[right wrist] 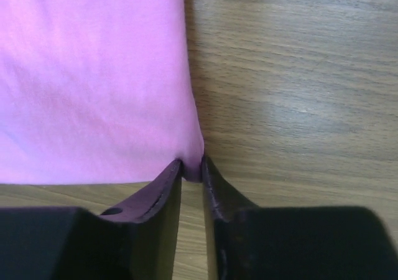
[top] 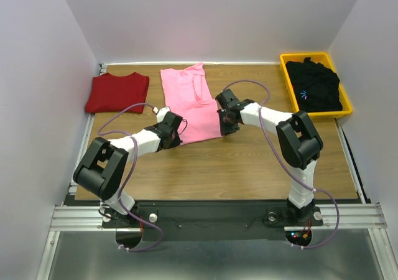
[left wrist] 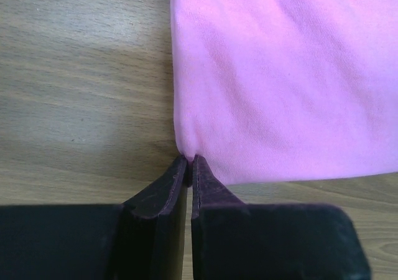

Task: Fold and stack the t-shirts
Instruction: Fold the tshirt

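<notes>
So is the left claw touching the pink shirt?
Touching. The left wrist view shows the left claw pinched on a corner of the pink t-shirt, fabric puckered between its tips.

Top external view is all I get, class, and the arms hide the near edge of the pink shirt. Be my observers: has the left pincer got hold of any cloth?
Observer: Yes. In the left wrist view the left pincer is shut on the near left corner of the pink shirt, with its fingers almost touching.
Operator: And the right one?
Observer: The right pincer nips the other near corner, and cloth fills the gap between its tips.
Operator: Is the shirt lifted yet?
Observer: It looks flat on the table. Only small creases run into the left corner.
</notes>
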You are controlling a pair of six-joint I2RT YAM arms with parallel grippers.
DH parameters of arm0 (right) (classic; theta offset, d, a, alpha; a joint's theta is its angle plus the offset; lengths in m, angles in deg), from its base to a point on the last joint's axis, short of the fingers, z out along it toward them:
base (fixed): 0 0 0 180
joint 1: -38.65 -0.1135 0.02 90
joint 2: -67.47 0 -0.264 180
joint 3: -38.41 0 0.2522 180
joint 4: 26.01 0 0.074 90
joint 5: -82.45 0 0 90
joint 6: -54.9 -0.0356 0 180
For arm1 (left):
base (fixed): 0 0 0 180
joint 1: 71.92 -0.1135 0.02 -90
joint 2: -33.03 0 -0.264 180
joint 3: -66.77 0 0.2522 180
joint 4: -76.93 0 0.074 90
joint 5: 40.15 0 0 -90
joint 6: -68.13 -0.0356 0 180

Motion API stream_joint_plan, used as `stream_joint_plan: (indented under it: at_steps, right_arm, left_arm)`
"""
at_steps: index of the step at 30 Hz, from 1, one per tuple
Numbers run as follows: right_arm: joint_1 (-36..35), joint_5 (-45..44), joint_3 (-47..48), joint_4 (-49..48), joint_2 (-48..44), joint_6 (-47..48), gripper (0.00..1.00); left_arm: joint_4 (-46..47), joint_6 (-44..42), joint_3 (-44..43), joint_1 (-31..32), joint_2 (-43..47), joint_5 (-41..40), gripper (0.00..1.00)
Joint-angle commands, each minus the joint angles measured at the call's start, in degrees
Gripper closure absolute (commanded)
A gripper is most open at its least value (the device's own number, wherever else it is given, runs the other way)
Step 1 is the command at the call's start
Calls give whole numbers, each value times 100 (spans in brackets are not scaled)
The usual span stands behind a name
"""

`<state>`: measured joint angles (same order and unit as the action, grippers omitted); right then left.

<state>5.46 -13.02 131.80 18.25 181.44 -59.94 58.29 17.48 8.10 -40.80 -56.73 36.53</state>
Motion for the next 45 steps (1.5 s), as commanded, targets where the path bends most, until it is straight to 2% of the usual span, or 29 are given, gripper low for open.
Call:
stream_joint_plan:
  at_steps: [1, 5, 6, 13, 20, 23, 29, 32, 35, 38, 45]
  right_arm:
    - [-91, -313, -396, 193, 521, -56, 79]
    - [-82, -463, -571, 237, 503, -21, 99]
    - [-74, -481, -633, 254, 468, -12, 99]
    - [-65, -569, -1501, 552, -155, -3, 99]
    - [-65, 37, -2197, 1176, -1324, -91, 99]
    - [-65, 275, -2408, 1502, -1720, -161, 99]
    - [-65, 214, -2418, 2161, -2291, -205, 99]
    - [-65, 117, -2041, 2407, -2424, -205, 99]
    - [-65, -330, -1435, 2636, -2494, -162, 99]
    - [-65, -788, -795, 2671, -2477, -48, 99]
    - [-65, -1368, 401, 2689, -2002, 295, 99]
  left_arm:
    - [-443, -130, 228, 35, -262, 286, 94]
    - [-478, -182, 123, 44, -262, 531, 97]
    - [-487, -209, 114, 53, -253, 611, 100]
    - [-838, -270, 157, 307, -16, 1041, 100]
    - [-1366, -297, 658, 343, 766, 1815, 100]
    - [-1410, -113, 1044, 386, 1222, 2437, 100]
    - [-1744, 310, 1212, 721, 1943, 2615, 100]
    - [-1849, 362, 1081, 729, 2146, 2440, 100]
    - [-1998, 389, 782, 721, 2191, 1756, 100]
    - [-2069, 406, 378, 703, 1954, 939, 100]
    - [-1981, 310, -579, 616, 1576, 147, 100]
